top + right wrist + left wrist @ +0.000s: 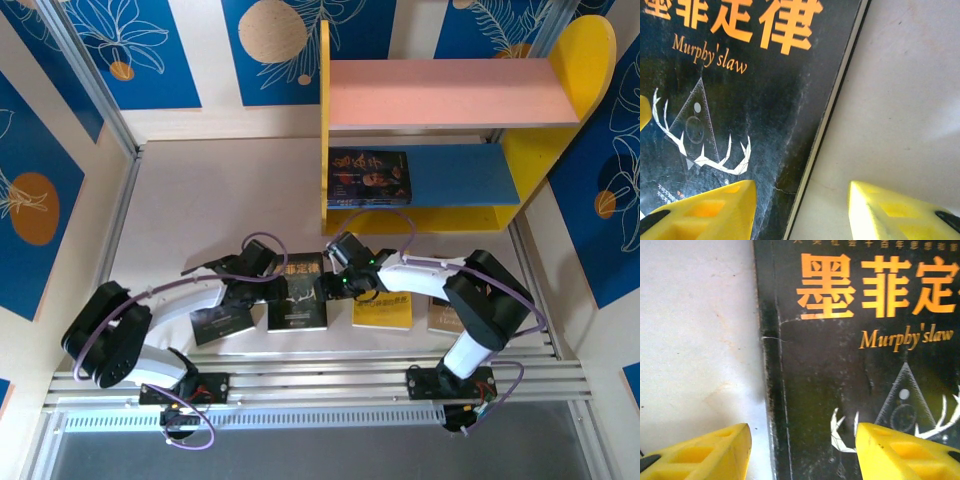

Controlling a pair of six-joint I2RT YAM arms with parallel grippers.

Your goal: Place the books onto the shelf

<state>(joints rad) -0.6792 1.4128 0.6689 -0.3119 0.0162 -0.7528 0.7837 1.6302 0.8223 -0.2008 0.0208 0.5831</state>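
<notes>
Books [300, 305] are mostly lying flat, covers up, in a row on the tabletop [200, 210] close to the arm bases. There's a dark book [222, 322] on the left, then the black Murphy's law book [865, 365], a yellow book [383, 312], and a brown book [440, 316] partly tucked under the right arm. One more dark-covered book [368, 177] already lies flat on the blue lower board [470, 170] of the shelf [324, 120], back right. Both arms reach in over the Murphy's law book. The left tool [802, 445] is roughly half open and straddles the book's left edge, one yellow finger over bare tabletop and the other over the cover. The right tool [802, 200] does the same on the right edge, also about half open. Neither has hold of anything, and I can't tell whether the fingertips touch down.
</notes>
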